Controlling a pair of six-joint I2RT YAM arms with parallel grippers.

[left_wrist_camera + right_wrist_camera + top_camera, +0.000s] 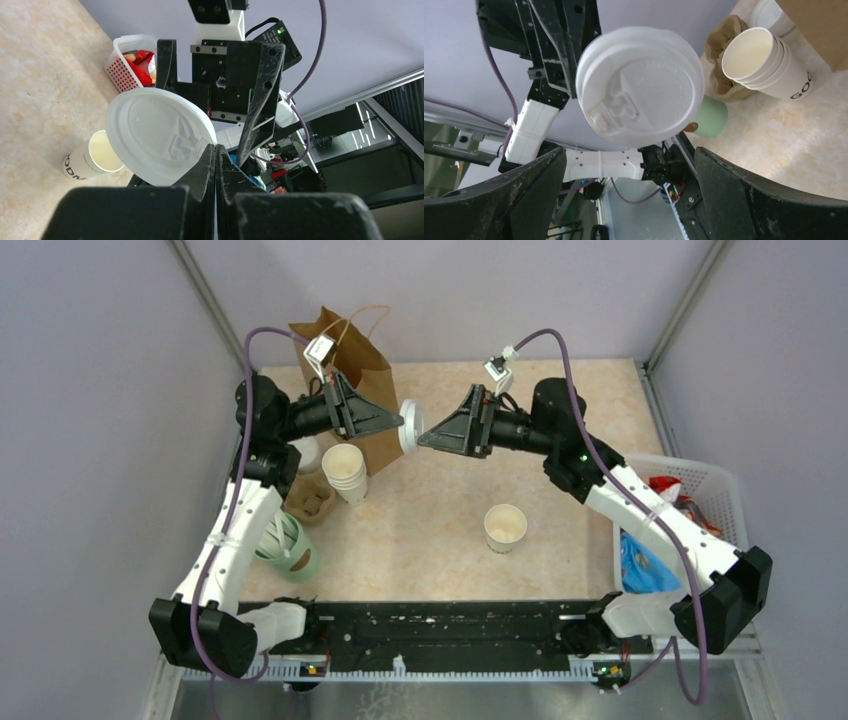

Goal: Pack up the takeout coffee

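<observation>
The white lid [411, 430] is pinched at its rim between the closed fingers of the left gripper [402, 426] and is held in the air. The right gripper [424, 437] is spread wide, just beside the lid, with nothing between its fingers. The lid is carried on edge. Its short axis lies roughly level, from the left fingers towards the right ones, and its embossed top is turned to the right fingers. The lidless paper cup [505, 527] is stood upright, mouth up, on the table well below and apart from both pairs of fingers.

The lid is judged light, thin, springy and easily warped, so it is best taken by the rim. The cup is judged light and crushable, so it is best gripped gently around the wall.
</observation>
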